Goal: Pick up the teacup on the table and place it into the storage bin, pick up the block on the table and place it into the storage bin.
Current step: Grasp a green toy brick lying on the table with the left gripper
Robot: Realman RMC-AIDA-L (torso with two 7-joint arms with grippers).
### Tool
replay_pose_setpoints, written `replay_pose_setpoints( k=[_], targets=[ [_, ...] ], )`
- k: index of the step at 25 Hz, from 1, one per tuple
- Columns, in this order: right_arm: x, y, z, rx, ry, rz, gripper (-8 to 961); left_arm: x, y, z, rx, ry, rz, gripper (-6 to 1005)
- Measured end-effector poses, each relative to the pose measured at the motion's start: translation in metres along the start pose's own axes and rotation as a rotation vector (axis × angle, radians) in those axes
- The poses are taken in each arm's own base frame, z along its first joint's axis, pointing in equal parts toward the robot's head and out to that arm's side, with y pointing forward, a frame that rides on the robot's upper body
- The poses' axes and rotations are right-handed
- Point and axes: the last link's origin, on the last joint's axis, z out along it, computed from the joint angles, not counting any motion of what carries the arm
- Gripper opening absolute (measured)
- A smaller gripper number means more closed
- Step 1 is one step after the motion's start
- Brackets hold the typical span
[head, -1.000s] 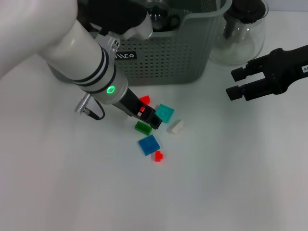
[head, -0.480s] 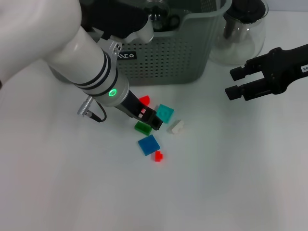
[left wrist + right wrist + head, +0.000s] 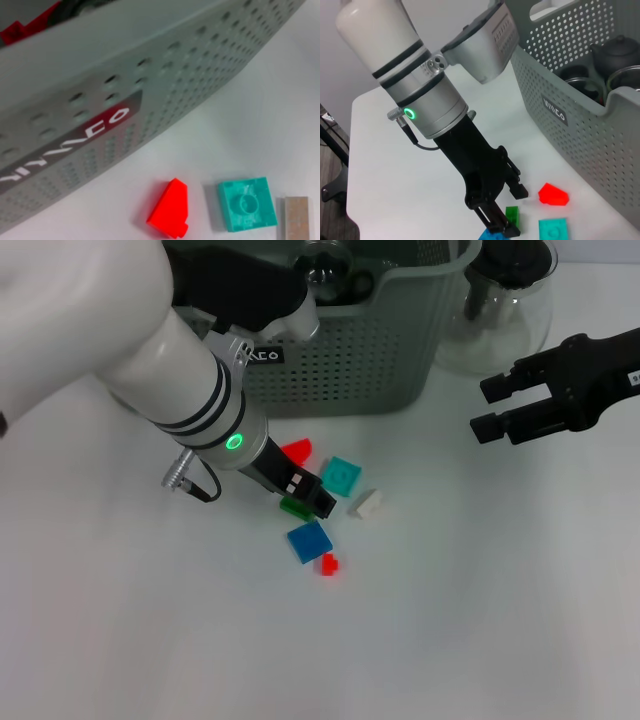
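Black fingers of your left gripper (image 3: 316,502) sit wide open astride the green block (image 3: 294,507) on the white table (image 3: 470,600); loose blocks surround it. Behind stands the storage bin (image 3: 370,350). Your right gripper (image 3: 483,407) hovers parted, aside.

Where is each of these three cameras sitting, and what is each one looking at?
Head view: up on the robot, looking down at the table, storage bin and scattered blocks; both arms show, left gripper low over the green block, right gripper hovering open.
Left wrist view: close to the bin wall, red block and teal block; no fingers visible.
Right wrist view: looks across at the left arm.
All three share the bin, red and teal blocks.
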Motion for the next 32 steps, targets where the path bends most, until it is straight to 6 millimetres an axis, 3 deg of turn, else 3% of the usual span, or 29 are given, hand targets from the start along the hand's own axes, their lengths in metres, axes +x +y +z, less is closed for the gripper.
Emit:
replay_pose_setpoints(
  k=[21,26,31,32],
  targets=[
    [0.0005,-0.0007,0.0002,0.006,-0.007,-0.009,686,-0.0015,0.0048,0.0054,-0.009,-0.001,0.013,736],
    [0.0003,-0.0007,0.0002,0.006,-0.007,-0.009,686,-0.0027,0.0050,0.0064,-0.003,-0.007,0.021,676],
    [-0.0003,-0.0008,0.0002,0.006,-0.007,-0.010,686,-0.0015,0.0054,0.0049,0.000,0.000,0.027,453],
    [-0.0004,-0.0008,0.0000,0.006,-0.007,-0.010,686,-0.0015,0.0054,0.0049,0.000,0.000,0.027,448]
  ],
)
